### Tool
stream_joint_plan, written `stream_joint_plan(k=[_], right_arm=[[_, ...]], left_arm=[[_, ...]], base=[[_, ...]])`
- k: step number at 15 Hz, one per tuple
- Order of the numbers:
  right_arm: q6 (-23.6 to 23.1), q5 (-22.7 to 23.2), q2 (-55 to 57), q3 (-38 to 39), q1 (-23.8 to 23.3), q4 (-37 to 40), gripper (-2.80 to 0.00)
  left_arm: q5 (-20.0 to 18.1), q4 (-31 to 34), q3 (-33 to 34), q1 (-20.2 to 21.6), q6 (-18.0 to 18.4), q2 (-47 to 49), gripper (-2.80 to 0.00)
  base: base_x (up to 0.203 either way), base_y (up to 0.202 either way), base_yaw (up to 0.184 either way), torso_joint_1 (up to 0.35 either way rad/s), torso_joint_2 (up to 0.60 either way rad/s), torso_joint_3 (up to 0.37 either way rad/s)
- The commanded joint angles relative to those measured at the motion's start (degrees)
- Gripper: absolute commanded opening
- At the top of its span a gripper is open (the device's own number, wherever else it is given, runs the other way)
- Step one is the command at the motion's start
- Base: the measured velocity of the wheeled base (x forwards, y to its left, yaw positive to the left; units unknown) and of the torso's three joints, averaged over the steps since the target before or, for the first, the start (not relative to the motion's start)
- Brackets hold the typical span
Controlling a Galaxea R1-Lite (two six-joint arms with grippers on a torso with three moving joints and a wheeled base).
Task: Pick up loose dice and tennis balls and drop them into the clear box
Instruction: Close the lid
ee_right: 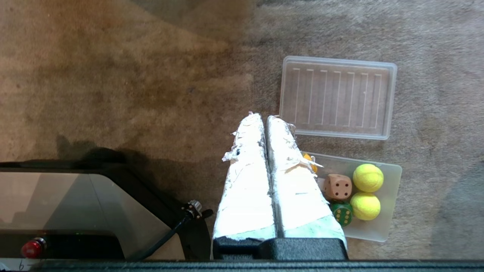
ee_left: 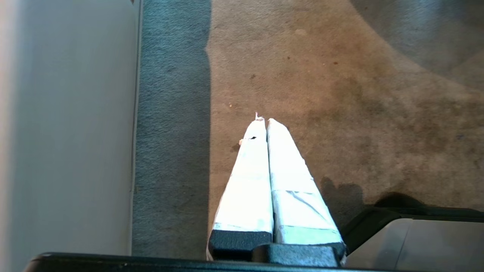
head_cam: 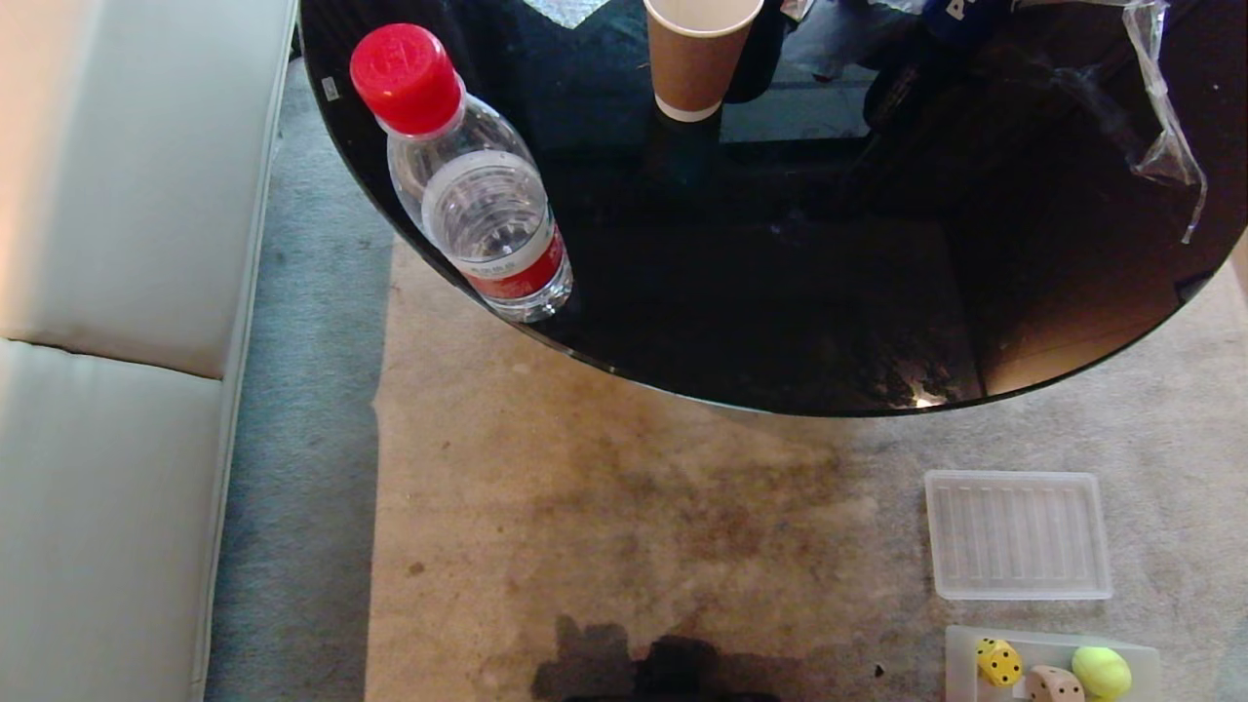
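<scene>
My right end effector (ee_right: 264, 118) pressed together over carpet (ee_right: 113, 94) | clear box (ee_right: 391, 223) at 4 o'clock, lid (ee_right: 336, 97) at 2 | left end effector (ee_left: 263, 121) pressed together, sofa edge (ee_left: 68, 132) at 9.

Table: round black glass table (head_cam: 780, 292) stands on the beige carpet (head_cam: 585, 546), white sofa (head_cam: 107, 341) to its left.
On table: red-capped clear water bottle (head_cam: 478, 195) left of the brown paper cup (head_cam: 697, 54).
Lid: flat ribbed translucent lid (head_cam: 1017, 534) lies before the table, behind the clear plastic box (ee_right: 391, 200).
In box: yellow die (head_cam: 999, 662), tan die (ee_right: 337, 186), green die (ee_right: 342, 214), two yellow-green tennis balls (ee_right: 367, 177) side by side.
</scene>
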Motion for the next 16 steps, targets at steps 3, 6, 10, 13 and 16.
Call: stream_joint_plan(k=[3, 6, 10, 13, 16], right_arm=[[-0.18, 0.02, 0.09, -0.10, 0.01, 0.06, -2.80], [-0.18, 0.02, 0.09, -0.01, 0.01, 0.06, -2.80], [-0.18, 0.02, 0.09, -0.01, 0.01, 0.06, -2.80], [-0.18, 0.02, 0.09, -0.01, 0.01, 0.06, -2.80], [-0.18, 0.02, 0.09, -0.01, 0.01, 0.06, -2.80]], left_arm=[[0.02, 0.00, 0.00, 0.00, -0.02, 0.00, -2.80], [0.02, 0.00, 0.00, 0.00, -0.02, 0.00, -2.80], [0.02, 0.00, 0.00, 0.00, -0.02, 0.00, -2.80], [0.02, 0.00, 0.00, 0.00, -0.02, 0.00, -2.80], [0.02, 0.00, 0.00, 0.00, -0.02, 0.00, -2.80]], base=[[0.000, 0.000, 0.000, 0.000, 0.00, 0.000], [0.000, 0.000, 0.000, 0.000, 0.00, 0.000], [0.000, 0.000, 0.000, 0.000, 0.00, 0.000], [0.000, 0.000, 0.000, 0.000, 0.00, 0.000], [0.000, 0.000, 0.000, 0.000, 0.00, 0.000]])
